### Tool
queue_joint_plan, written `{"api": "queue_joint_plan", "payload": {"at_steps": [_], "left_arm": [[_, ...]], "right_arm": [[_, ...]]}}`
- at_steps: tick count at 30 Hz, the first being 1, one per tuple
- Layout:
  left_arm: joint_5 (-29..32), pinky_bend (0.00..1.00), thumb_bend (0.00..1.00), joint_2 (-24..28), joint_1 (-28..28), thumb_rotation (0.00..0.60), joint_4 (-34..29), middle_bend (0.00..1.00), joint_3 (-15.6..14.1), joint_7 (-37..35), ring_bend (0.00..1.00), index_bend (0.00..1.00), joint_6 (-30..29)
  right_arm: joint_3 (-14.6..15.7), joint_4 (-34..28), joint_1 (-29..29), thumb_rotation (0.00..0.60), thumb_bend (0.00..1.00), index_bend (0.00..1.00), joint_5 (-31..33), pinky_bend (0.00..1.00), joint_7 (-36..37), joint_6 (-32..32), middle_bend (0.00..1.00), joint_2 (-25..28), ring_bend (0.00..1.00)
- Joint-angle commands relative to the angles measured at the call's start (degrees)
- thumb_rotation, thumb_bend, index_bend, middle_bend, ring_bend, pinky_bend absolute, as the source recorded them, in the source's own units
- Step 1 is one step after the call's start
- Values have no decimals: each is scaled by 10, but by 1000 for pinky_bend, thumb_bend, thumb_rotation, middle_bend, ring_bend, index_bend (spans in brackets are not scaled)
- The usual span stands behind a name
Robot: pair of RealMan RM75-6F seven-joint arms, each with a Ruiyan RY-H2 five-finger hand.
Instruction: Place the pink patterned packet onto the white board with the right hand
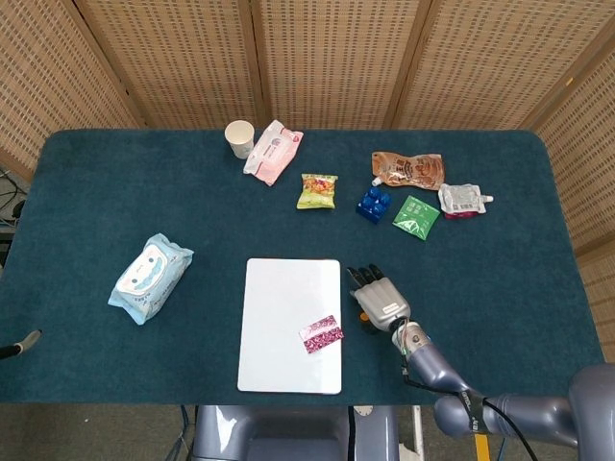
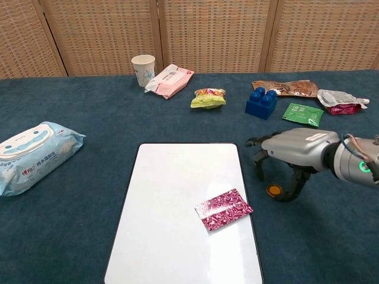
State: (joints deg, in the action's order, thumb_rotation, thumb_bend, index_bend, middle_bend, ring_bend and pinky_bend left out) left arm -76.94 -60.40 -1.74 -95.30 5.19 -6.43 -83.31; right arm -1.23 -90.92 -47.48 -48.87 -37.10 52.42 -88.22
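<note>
From the head view, the pink patterned packet (image 1: 321,334) lies on the white board (image 1: 283,307) near its right edge, and the right robot hand (image 1: 379,300) sits just beside the board over the teal surface (image 1: 500,279), holding nothing. The left robot hand is barely in sight at the left edge.

In the chest view, the packet (image 2: 223,209) rests flat on the board (image 2: 172,201). The right robot hand (image 2: 287,151) hangs apart from it, fingers (image 2: 259,165) spread and curled downward, empty.
</note>
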Motion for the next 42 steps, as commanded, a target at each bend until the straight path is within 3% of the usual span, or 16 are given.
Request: {"api": "queue_joint_plan", "payload": {"at_steps": [1,27,38,42], "left_arm": [[0,0,0,0,0,584,1,0,0,0,0,0,1],[2,0,0,-4,-2,583,3,0,-2,4,0,0,5],[3,0,0,-4,-2,582,4,0,-2,3,0,0,7],[3,0,0,-5,-2,583,3,0,-2,3,0,0,7]], "right_arm": [[0,2,-1,600,311,404,2,0,-1,-1,0,-1,0],[12,35,14,600,311,424,-36,0,36,-13,0,-10,0],[11,49,19,600,311,582,-44,0,48,-17,0,-15,0],[11,54,23,600,311,598,-53,0,57,-17,0,-14,0]]}}
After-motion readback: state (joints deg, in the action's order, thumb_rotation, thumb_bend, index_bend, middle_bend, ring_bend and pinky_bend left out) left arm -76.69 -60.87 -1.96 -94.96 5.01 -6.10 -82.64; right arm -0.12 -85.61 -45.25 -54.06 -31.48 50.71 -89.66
